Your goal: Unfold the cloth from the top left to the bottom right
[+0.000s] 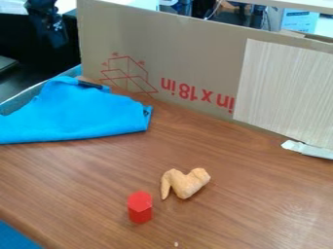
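Red block (139, 208) near chicken wing (185, 184), blue cloth (75, 114) by cardboard (189, 63), gripper (50, 26) upper left, state unclear

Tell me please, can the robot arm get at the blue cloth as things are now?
Probably yes: the arm is at the upper left, the blue cloth has a broad uncovered top, and the cardboard stands behind it, not over it.

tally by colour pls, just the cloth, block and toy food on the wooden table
Blue: 1 (cloth)
Red: 1 (block)
Tan: 1 (toy chicken wing)
Total: 3
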`<state>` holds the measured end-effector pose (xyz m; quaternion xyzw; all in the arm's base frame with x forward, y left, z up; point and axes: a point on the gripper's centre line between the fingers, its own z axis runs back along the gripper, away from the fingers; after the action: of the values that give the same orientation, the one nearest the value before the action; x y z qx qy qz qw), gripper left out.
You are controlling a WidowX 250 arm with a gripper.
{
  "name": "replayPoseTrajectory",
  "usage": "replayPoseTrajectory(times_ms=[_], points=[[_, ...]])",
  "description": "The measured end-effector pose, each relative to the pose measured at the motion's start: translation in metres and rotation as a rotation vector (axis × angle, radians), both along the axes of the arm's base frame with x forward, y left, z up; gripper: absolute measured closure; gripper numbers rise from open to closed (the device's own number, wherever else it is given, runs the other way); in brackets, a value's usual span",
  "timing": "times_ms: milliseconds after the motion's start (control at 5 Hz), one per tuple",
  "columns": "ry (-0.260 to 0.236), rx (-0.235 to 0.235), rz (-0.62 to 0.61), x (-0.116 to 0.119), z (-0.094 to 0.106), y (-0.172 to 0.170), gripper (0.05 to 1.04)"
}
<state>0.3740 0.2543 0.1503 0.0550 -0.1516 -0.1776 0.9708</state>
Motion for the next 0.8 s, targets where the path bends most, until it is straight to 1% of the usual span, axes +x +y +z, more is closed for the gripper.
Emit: replayPoseTrajectory(times_ms=[200,400,600,800], points=[[0.033,-0.027,0.005,0.001,-0.02,0.0,0.082],[0.046,-0.018,0.012,0.005,-0.031,0.001,0.083],[0.048,-0.04,0.017,0.011,-0.043,-0.003,0.083],[0.023,-0.04,0.025,0.02,-0.042,-0.003,0.082]])
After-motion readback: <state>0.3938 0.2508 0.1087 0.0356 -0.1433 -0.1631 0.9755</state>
